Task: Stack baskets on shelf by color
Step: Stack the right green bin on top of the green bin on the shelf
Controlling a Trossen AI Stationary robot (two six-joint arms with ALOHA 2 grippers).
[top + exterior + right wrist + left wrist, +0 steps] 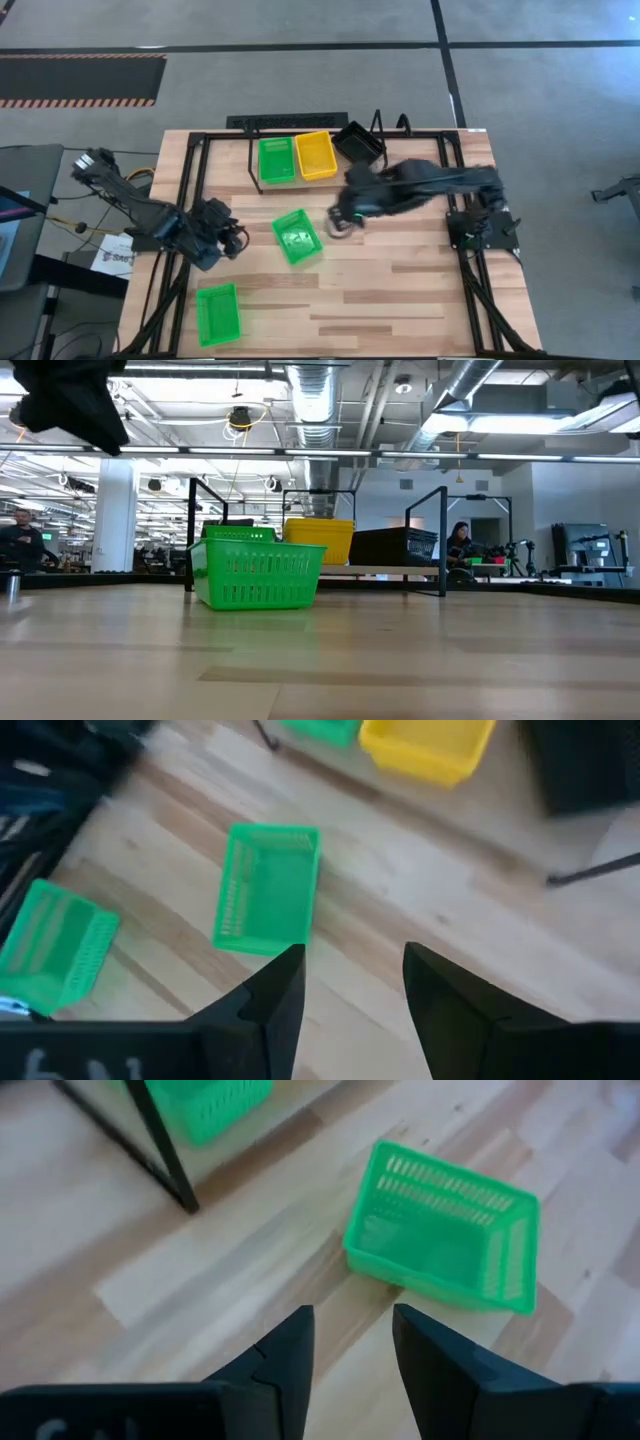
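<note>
Mesh plastic green basket [297, 236] sits mid table [400, 290], shelf [310, 160] at the back. Right claw [343, 226] hovers high above the table, fingers apart; left claw [232, 240] apart too.

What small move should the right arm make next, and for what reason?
Probably draw the right gripper back to the right, clear of the middle green basket, for the left gripper to take it. The right fingers are open and empty well up from that basket, which lies loose on the table, while the shelf already holds a green one to stack it on.
</note>
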